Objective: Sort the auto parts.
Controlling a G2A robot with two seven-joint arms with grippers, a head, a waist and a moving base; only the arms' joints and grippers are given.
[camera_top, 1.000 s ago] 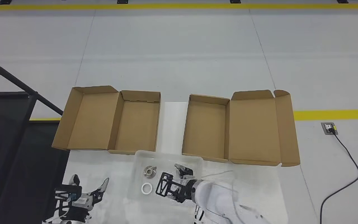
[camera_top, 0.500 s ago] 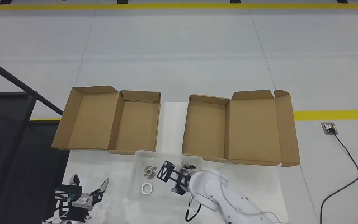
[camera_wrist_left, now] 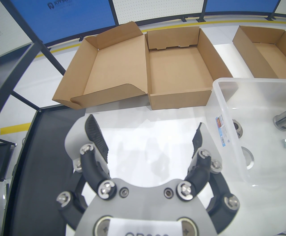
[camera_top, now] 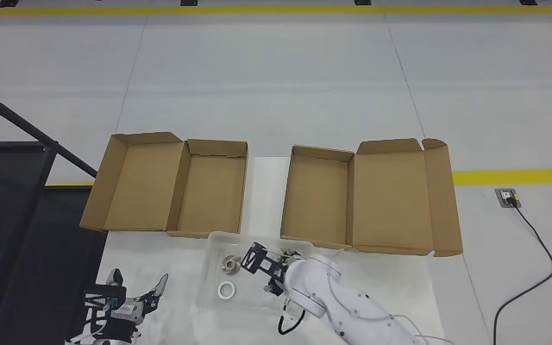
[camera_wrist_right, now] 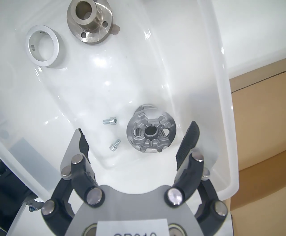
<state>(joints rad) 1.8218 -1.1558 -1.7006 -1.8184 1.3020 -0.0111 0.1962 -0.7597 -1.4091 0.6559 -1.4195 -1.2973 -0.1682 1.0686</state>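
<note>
The left box (camera_top: 164,181) and right box (camera_top: 371,194) are plain brown cardboard. The bin (camera_wrist_right: 221,111) is milky clear and the table (camera_wrist_left: 145,138) glossy white. The hub (camera_wrist_right: 151,131) is dull grey, the ring (camera_wrist_right: 42,49) pale silver, the flange (camera_wrist_right: 89,21) darker steel-grey, and the screws (camera_wrist_right: 110,121) bright silver. The right gripper (camera_wrist_right: 137,129) has black ribbed pads (camera_wrist_right: 188,143). The pale grey floor (camera_top: 276,78) carries a yellow stripe (camera_top: 500,177).

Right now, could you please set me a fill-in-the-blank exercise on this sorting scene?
The right gripper is ___, not shut, over the cast part.
Next to that part lie ___ small bolts.
Both boxes are ___.
Missing words: open; two; empty.
</note>
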